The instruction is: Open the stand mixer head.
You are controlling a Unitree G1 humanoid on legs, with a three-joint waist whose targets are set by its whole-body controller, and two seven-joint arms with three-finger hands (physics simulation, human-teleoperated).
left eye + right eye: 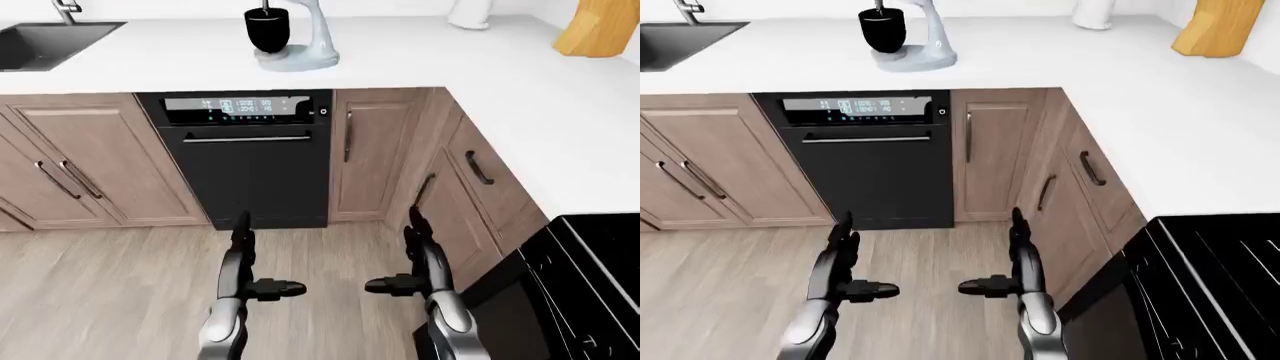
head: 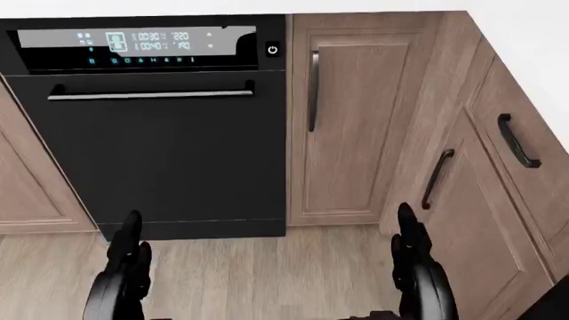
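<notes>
A grey stand mixer [image 1: 310, 41] with a black bowl [image 1: 267, 28] stands on the white counter [image 1: 420, 60] at the top of the left-eye view, its head cut off by the frame's top edge. It also shows in the right-eye view [image 1: 923, 37]. My left hand [image 1: 250, 262] and right hand [image 1: 410, 259] hang low over the wood floor, far below the mixer, both empty, with fingers stretched out and thumbs pointing inward.
A black dishwasher [image 1: 248, 157] with a lit panel sits under the counter below the mixer. Wooden cabinets [image 1: 85, 161] flank it. A sink [image 1: 45, 41] is at top left, a wooden knife block [image 1: 600, 26] at top right, a black stove [image 1: 600, 262] at lower right.
</notes>
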